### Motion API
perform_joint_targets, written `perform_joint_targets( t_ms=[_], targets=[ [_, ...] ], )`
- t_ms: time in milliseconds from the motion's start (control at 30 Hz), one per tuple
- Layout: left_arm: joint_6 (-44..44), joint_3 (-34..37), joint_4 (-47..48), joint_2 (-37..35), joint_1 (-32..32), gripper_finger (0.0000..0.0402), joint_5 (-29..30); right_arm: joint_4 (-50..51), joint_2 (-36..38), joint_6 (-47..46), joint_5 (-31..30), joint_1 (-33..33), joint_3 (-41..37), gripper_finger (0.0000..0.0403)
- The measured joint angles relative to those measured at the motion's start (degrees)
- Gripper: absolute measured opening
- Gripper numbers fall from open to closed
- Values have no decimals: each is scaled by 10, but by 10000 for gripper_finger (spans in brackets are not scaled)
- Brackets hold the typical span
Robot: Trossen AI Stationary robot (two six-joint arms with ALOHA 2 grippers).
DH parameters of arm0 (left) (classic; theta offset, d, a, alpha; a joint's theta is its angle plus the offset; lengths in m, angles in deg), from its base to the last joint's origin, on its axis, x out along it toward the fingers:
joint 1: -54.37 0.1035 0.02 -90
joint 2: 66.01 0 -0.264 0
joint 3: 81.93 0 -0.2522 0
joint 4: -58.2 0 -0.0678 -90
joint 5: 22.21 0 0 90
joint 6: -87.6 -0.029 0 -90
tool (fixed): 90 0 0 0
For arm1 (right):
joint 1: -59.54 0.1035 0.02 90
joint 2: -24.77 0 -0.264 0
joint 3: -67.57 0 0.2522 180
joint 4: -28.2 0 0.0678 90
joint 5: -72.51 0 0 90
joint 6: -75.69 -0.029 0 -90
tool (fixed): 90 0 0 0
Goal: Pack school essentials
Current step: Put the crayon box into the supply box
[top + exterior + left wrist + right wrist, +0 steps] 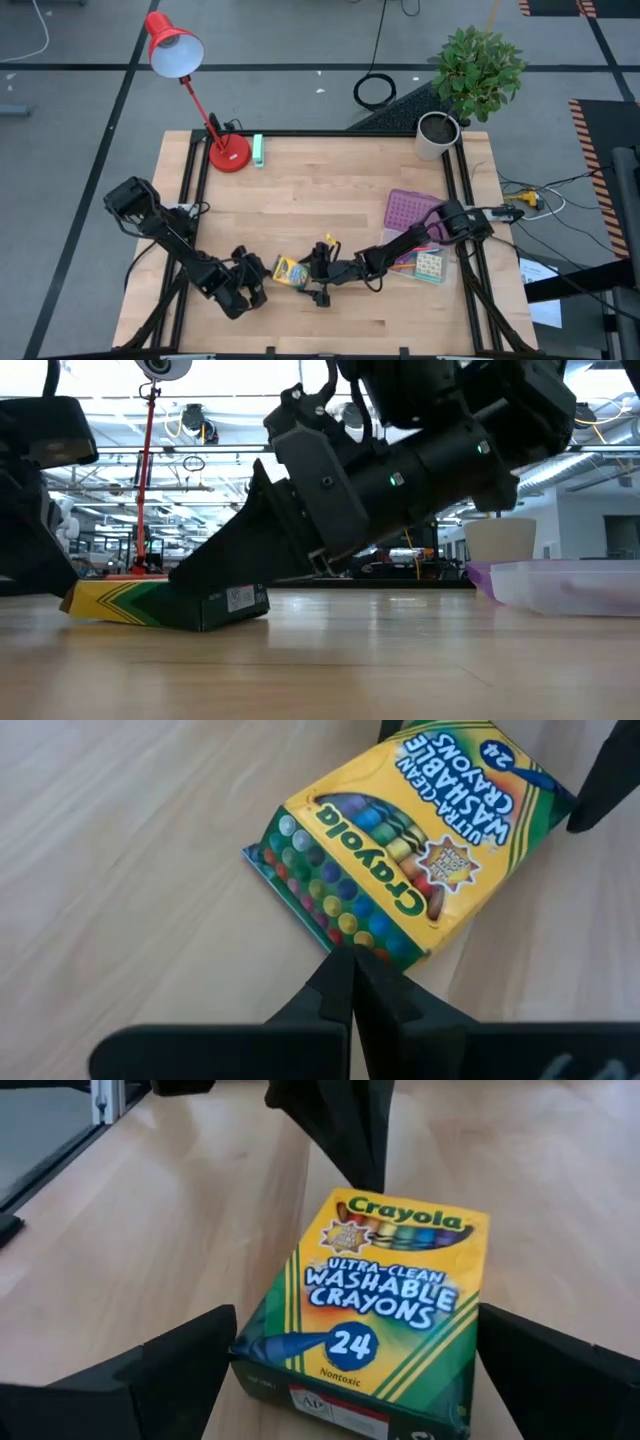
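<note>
While both arms meet near the front middle of the table (330, 190), the scene reads like this:

Crayon box: the yellow-green Crayola crayon box (290, 272) lies on the wood between the two grippers. In the low view, its end away from the right gripper is raised a little off the table.

Right gripper: the right gripper (318, 270) reaches in low, with its jaws open wide on both sides of the box end. I cannot tell if they touch it.

Left gripper: the left gripper (256, 285) sits at the other end of the box. Its jaws are closed together, with the tips just at the box edge.

Tray: the purple tray (412, 212) is at the right side of the table, and a pale patterned pack (430, 266) lies just in front of it.

Others: the red desk lamp (185, 70) and a mint-green block (258, 150) stand at the back left corner; a potted plant (470, 80) stands at the back right corner.
</note>
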Motion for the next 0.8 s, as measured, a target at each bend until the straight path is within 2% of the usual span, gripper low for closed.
perform_joint_targets(
  t_ms=[300,600,800],
  targets=[
    [-11,0,-32,0,8,5,-8,3,-10,-5,-17,5,0,393],
    [-16,0,-82,0,14,5,-13,1,-10,-9,-16,2,0,334],
    [-15,0,-101,4,25,5,-23,2,-10,-12,-17,2,0,317]
  ],
)
